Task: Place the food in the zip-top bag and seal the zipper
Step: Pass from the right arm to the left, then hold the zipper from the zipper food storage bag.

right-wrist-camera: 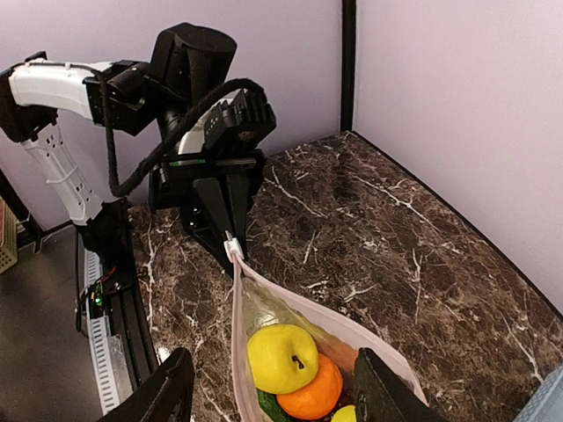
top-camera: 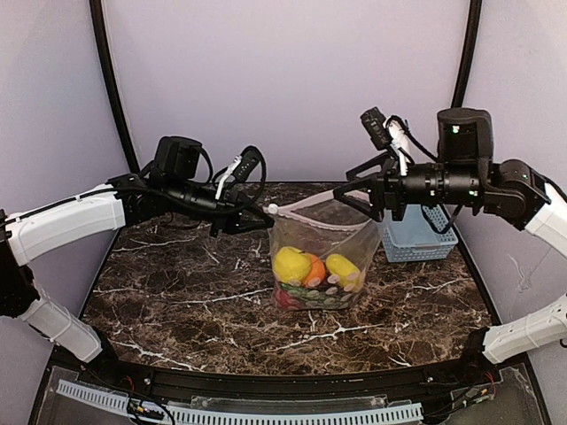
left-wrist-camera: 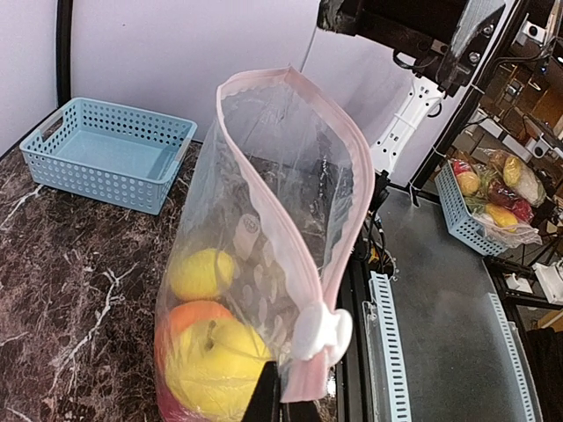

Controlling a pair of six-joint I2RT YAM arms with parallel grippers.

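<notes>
Left claw (top-camera: 263, 216) was seen clamped on the zipper (left-wrist-camera: 295, 264) end, just under the white slider (left-wrist-camera: 318, 332). Right claw (right-wrist-camera: 274, 394) was seen open, fingers spread either side of the opposite bag corner; contact unclear. Zip-top bag (top-camera: 323, 243) was held upright mid-desk (top-camera: 177, 292), mouth gaping. Food (top-camera: 306, 268) was seen inside: yellow, orange and green pieces. Blue basket (top-camera: 416, 237) was placed behind, to the right.
</notes>
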